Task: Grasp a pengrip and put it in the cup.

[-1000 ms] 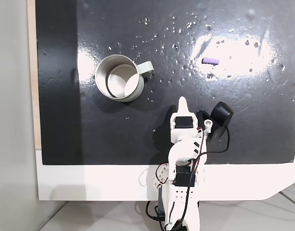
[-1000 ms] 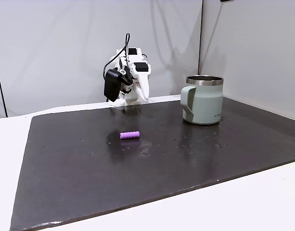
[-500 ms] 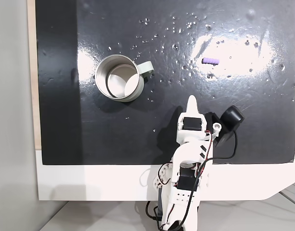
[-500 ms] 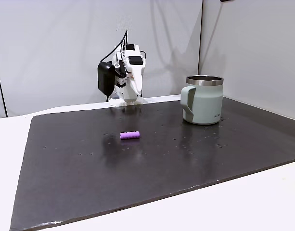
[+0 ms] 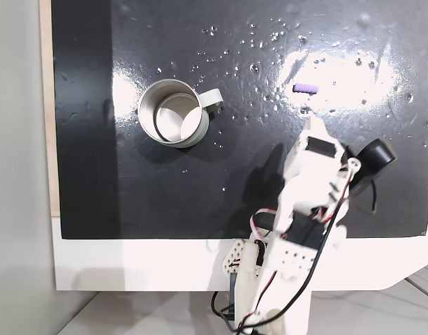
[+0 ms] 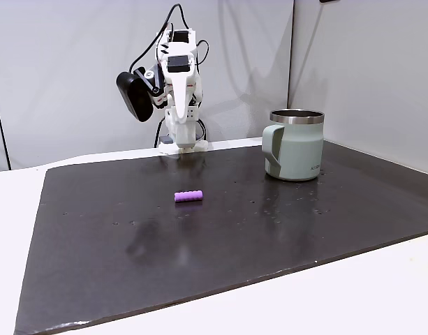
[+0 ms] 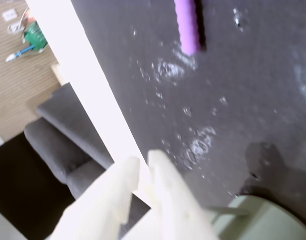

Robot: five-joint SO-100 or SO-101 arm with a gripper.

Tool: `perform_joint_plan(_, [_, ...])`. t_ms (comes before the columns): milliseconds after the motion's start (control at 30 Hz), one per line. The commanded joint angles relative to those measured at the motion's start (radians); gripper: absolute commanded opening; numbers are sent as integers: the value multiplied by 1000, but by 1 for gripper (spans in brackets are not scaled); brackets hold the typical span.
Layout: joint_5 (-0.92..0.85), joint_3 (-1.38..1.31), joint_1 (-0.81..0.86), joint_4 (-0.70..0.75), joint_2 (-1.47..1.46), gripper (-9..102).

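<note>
Glossy black mat (image 5: 200,174) (white-edged table (image 5: 130,265)), grey wall (image 6: 74,70) behind.

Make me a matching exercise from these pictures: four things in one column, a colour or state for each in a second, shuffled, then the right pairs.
Things:
1. pengrip
2. cup
3. gripper
4. mat

Descriptions:
A. dark and glossy, flecked with specks
B. raised above the mat, holding nothing
C. lilac, lying on its side
D. pale grey-green, standing upright

Pairs: 1-C, 2-D, 3-B, 4-A
</note>
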Motion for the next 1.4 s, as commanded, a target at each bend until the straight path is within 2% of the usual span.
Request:
perform_joint_plan(0, [3,-225,29,52,-189,0])
perform_joint_plan(233, [-20,-528,-14,195,-462,3])
perform_joint_plan(467, [-89,-592,-64,279,-561,16])
perform_joint_plan(733, [-123,-739,-49,364,-764,23])
perform_joint_plan(1100, [-147,-1072,-14,535,-1124,24])
perform_joint_plan(1367, [-150,-1169,-11,569,-1250,23])
